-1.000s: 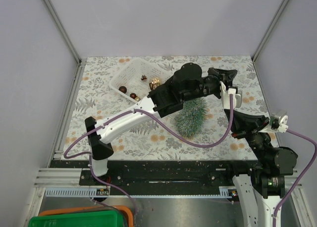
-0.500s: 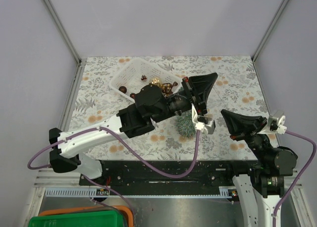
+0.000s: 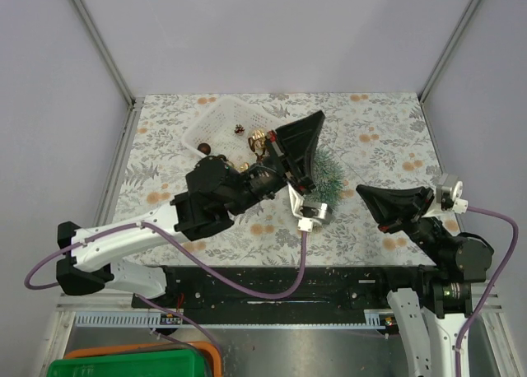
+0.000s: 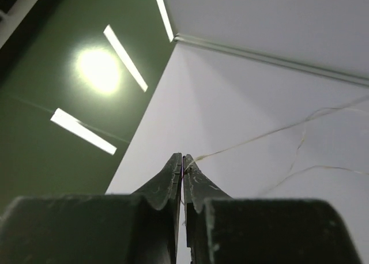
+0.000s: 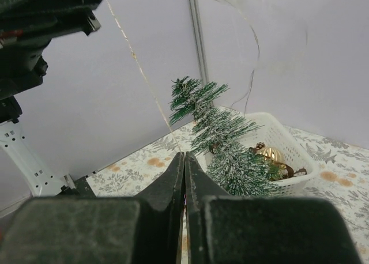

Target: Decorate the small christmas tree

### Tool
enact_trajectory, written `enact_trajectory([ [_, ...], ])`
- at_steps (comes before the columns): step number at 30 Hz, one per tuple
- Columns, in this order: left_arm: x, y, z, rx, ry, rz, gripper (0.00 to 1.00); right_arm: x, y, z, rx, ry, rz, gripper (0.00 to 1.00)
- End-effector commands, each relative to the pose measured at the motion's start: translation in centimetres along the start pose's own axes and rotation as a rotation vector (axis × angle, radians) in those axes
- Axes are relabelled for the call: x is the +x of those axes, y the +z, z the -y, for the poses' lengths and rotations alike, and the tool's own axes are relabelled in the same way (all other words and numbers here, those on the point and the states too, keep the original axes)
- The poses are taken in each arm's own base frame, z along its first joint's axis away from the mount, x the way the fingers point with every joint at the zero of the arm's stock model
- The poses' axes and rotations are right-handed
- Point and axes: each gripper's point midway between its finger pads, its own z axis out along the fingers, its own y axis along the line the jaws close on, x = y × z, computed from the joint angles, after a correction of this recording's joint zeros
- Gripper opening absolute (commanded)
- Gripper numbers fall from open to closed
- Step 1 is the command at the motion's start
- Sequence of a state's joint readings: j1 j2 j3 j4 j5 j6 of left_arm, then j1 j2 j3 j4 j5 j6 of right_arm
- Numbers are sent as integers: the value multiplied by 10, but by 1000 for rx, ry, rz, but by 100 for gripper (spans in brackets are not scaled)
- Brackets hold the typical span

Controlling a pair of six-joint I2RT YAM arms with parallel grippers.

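Both tools are pinching 1 thin gold thread [image 5: 138, 62]: the left tool [image 4: 182, 157] is pointing at the ceiling, pressed together on it, and the right tool [image 5: 184, 155] is nipping it too. The small christmas tree [image 5: 222, 143] is standing mid-bench beside the white basket [image 5: 288, 143]. I'm reckoning the thread is wanting gentle slack while looping the bristles, or the tree is tipping.

Enclosure: plain pale lilac-grey walls [image 3: 272, 31] on three sides, metal posts [image 3: 99, 44] in the back corners. Table covered by a leaf-and-flower print cloth [image 3: 148, 163]. Overhead: dark green ceiling [image 4: 34, 137], one round lamp [image 4: 99, 69], strip lights [image 4: 125, 57], all lit. Green bin [image 3: 123, 367] below the near edge.
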State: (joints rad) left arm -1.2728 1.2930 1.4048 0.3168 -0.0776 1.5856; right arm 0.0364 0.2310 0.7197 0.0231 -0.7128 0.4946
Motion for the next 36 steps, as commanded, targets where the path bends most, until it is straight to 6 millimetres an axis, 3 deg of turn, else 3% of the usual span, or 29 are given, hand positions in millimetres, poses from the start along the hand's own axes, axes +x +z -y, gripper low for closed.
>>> enact_trajectory([
  [1,28,-59,-137,-397,30,-143,8,3,3,-14,-89,40,-47,6],
  [4,36,-76,-146,-408,26,-184,8,4,5,-19,-128,57,-61,10],
  [9,47,-97,-142,-385,10,-246,6,1,14,-30,-236,102,-105,19],
  [13,55,-112,-132,-351,-15,-289,6,5,15,-43,-344,135,-187,37],
  [18,64,-127,-112,-286,-74,-332,6,5,15,-48,-387,140,-225,48],
  [26,58,-138,-62,-107,-182,-315,6,-16,35,-7,-132,48,-133,58],
  [32,46,-156,-32,59,-274,-295,5,-13,44,23,-14,9,-162,66],
  [36,35,-172,5,254,-386,-286,5,-3,48,40,35,6,-180,70],
])
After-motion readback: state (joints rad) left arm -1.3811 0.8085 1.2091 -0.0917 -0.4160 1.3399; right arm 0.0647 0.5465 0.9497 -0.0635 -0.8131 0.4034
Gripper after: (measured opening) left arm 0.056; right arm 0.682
